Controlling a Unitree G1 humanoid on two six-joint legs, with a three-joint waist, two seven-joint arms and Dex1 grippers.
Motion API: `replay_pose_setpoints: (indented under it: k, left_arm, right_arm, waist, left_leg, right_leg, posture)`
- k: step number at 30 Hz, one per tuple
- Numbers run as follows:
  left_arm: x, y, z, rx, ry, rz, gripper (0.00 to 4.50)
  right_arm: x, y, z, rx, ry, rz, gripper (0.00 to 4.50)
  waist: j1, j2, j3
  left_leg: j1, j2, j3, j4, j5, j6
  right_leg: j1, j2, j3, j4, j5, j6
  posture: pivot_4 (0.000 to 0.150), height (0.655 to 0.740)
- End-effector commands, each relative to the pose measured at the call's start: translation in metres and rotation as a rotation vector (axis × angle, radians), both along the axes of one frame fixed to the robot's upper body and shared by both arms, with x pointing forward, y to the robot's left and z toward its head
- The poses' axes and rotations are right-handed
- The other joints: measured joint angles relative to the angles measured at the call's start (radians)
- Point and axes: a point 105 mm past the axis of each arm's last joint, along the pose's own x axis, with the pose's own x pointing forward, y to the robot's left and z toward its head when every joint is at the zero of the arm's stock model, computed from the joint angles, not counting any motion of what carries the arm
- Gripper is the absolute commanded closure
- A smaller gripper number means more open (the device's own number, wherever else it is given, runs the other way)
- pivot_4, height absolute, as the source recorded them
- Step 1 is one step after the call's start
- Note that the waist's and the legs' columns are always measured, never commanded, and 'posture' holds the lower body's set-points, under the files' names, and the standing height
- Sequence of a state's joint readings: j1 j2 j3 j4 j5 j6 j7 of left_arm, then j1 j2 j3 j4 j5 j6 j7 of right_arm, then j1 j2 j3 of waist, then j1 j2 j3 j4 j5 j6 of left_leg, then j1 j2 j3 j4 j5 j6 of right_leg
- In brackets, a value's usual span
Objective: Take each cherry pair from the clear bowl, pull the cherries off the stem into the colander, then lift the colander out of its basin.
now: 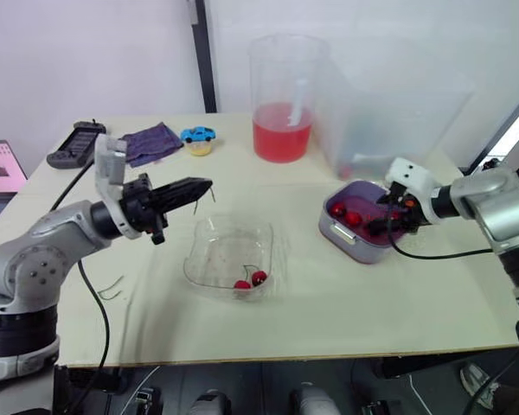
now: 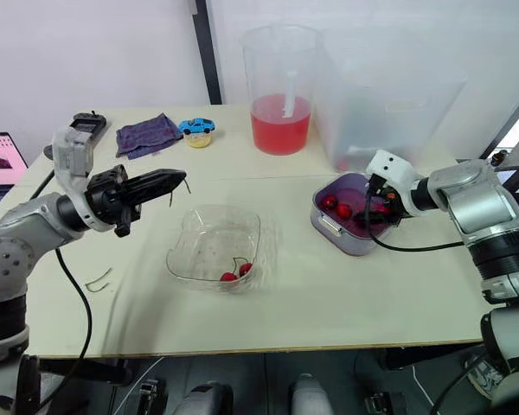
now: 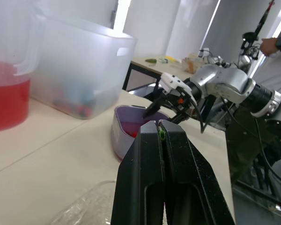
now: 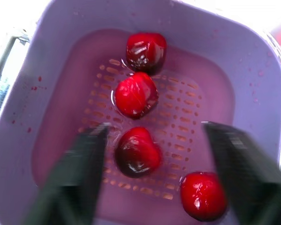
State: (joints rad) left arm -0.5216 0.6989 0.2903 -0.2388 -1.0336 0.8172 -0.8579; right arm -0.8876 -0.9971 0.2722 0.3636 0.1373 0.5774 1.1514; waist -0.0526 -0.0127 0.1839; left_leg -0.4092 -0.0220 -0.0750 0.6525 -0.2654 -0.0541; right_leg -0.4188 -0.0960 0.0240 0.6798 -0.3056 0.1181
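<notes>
- The left gripper [image 1: 203, 184] hangs over the table [image 1: 329, 320] left of centre, above the clear bowl's far left corner. Its fingers are pinched fully together on a thin green stem [image 3: 162, 134] that carries no fruit.
- The right gripper [image 1: 389, 218] is spread wide and holds nothing. It reaches down into the colander [image 4: 187, 101], which sits in its lavender basin [image 1: 350, 242] near the table's right edge.
- Four cherries [image 4: 136, 95] lie on the colander's perforated floor, so about two pairs look done.
- One cherry pair [image 1: 250, 280] rests in the clear bowl [image 1: 209, 259], which sits mid-table toward the front edge.
- Loose stems [image 1: 111, 290] lie by the front left edge (discards, I judge).
- Left to do: drop the held stem, strip the last pair, then lift the colander out.
</notes>
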Motion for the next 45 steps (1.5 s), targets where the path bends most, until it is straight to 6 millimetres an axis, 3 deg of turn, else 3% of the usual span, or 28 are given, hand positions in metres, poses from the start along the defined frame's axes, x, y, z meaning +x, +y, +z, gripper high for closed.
replay_pose_setpoints:
  k: [1, 5, 8, 14, 18, 24, 27, 28, 30, 37, 40, 42, 45]
  left_arm:
    - [-0.003, 0.005, 0.01, 0.015, -0.062, 0.03, 4.5]
    - [0.0, 0.015, 0.006, 0.02, -0.044, 0.099, 4.5]
    - [-0.005, 0.043, -0.008, -0.015, 0.015, 0.172, 4.5]
    - [-0.009, 0.102, -0.062, 0.062, 0.188, 0.427, 4.5]
    - [-0.011, 0.124, -0.08, 0.017, 0.27, 0.533, 4.5]
    - [-0.013, 0.15, -0.128, 0.051, 0.45, 0.637, 4.5]
    - [-0.011, 0.161, -0.139, 0.121, 0.492, 0.69, 4.5]
    - [-0.009, 0.164, -0.137, 0.13, 0.486, 0.702, 4.05]
    - [-0.006, 0.17, -0.13, 0.119, 0.47, 0.723, 3.63]
    - [0.011, 0.216, -0.088, 0.09, 0.267, 0.963, 0.07]
    - [0.015, 0.215, -0.059, 0.098, 0.145, 0.95, 0.02]
    - [0.013, 0.191, -0.05, 0.252, 0.072, 0.832, 0.02]
    - [0.008, 0.15, -0.031, 0.306, -0.004, 0.634, 0.02]
  right_arm:
    - [0.004, -0.003, 0.036, 0.062, -0.09, -0.01, 0.04]
    - [-0.002, 0.026, 0.075, 0.192, -0.142, 0.134, 0.04]
    - [-0.028, 0.086, 0.11, 0.323, -0.161, 0.447, 0.04]
    - [-0.089, 0.157, 0.125, 0.418, -0.064, 0.906, 0.04]
    - [-0.103, 0.176, 0.119, 0.408, -0.044, 1.017, 0.04]
    - [-0.09, 0.184, 0.111, 0.387, -0.078, 0.973, 0.04]
    - [-0.083, 0.185, 0.11, 0.375, -0.097, 0.938, 0.04]
    - [-0.082, 0.185, 0.11, 0.377, -0.098, 0.934, 0.0]
    - [-0.082, 0.186, 0.11, 0.379, -0.098, 0.931, 0.0]
    - [-0.084, 0.18, 0.106, 0.4, -0.07, 0.901, 0.0]
    - [-0.087, 0.173, 0.102, 0.397, -0.043, 0.874, 0.0]
    - [-0.089, 0.173, 0.098, 0.375, -0.029, 0.868, 0.0]
    - [-0.087, 0.179, 0.094, 0.342, -0.033, 0.854, 0.0]
  waist:
    - [0.004, 0.0, 0.0]
    - [0.005, 0.001, 0.001]
    - [-0.011, 0.001, 0.001]
    - [-0.014, 0.001, 0.001]
    - [0.011, 0.001, 0.001]
    - [0.022, 0.0, 0.0]
    - [0.02, 0.0, 0.0]
    - [0.018, 0.0, 0.0]
    - [0.016, 0.0, 0.0]
    - [0.008, -0.001, 0.0]
    - [0.009, -0.001, 0.0]
    - [0.009, -0.001, 0.0]
    - [0.009, -0.001, 0.001]
  left_leg:
    - [0.0, 0.0, 0.0, 0.0, 0.0, 0.0]
    - [0.0, 0.0, 0.0, 0.0, 0.0, 0.0]
    - [0.0, 0.001, 0.0, -0.001, 0.0, 0.0]
    - [0.0, 0.002, -0.002, -0.002, 0.0, 0.0]
    - [0.0, 0.001, -0.003, -0.001, 0.0, 0.0]
    - [0.0, -0.001, -0.004, 0.0, 0.0, 0.0]
    - [0.0, 0.0, -0.004, -0.001, 0.0, -0.001]
    - [0.0, 0.0, -0.004, -0.001, 0.0, -0.001]
    - [0.0, 0.0, -0.004, -0.001, 0.0, -0.001]
    - [0.0, 0.0, -0.004, -0.001, 0.001, -0.001]
    - [0.0, 0.0, -0.003, -0.002, 0.0, -0.001]
    - [-0.001, 0.0, -0.003, -0.002, 0.001, -0.001]
    - [-0.001, 0.0, -0.003, -0.002, 0.001, -0.001]
  right_leg:
    - [0.0, 0.0, 0.0, 0.0, 0.0, 0.0]
    - [0.0, 0.0, 0.0, 0.0, 0.0, 0.0]
    - [-0.001, 0.0, 0.001, 0.0, 0.0, 0.0]
    - [-0.001, 0.0, 0.0, 0.0, 0.0, 0.0]
    - [0.0, -0.001, -0.001, 0.0, 0.0, 0.0]
    - [0.0, -0.002, -0.002, 0.0, 0.0, 0.0]
    - [-0.001, -0.002, -0.002, 0.0, 0.0, 0.0]
    - [-0.001, -0.002, -0.002, 0.0, 0.0, 0.0]
    - [-0.001, -0.002, -0.002, 0.0, 0.0, 0.0]
    - [-0.001, -0.001, -0.002, 0.001, 0.0, 0.0]
    - [-0.002, -0.002, -0.002, 0.0, 0.0, 0.0]
    - [-0.002, -0.002, -0.002, 0.0, 0.0, 0.0]
    - [-0.002, -0.002, -0.001, 0.0, 0.0, 0.0]
  posture:
    - [0.15, 0.7337]
    - [0.15, 0.7337]
    - [0.15, 0.7337]
    - [0.15, 0.7337]
    - [0.15, 0.7337]
    - [0.15, 0.7337]
    - [0.15, 0.7337]
    - [0.15, 0.7337]
    - [0.15, 0.7337]
    - [0.15, 0.7337]
    - [0.15, 0.7337]
    - [0.15, 0.7337]
    - [0.15, 0.7337]
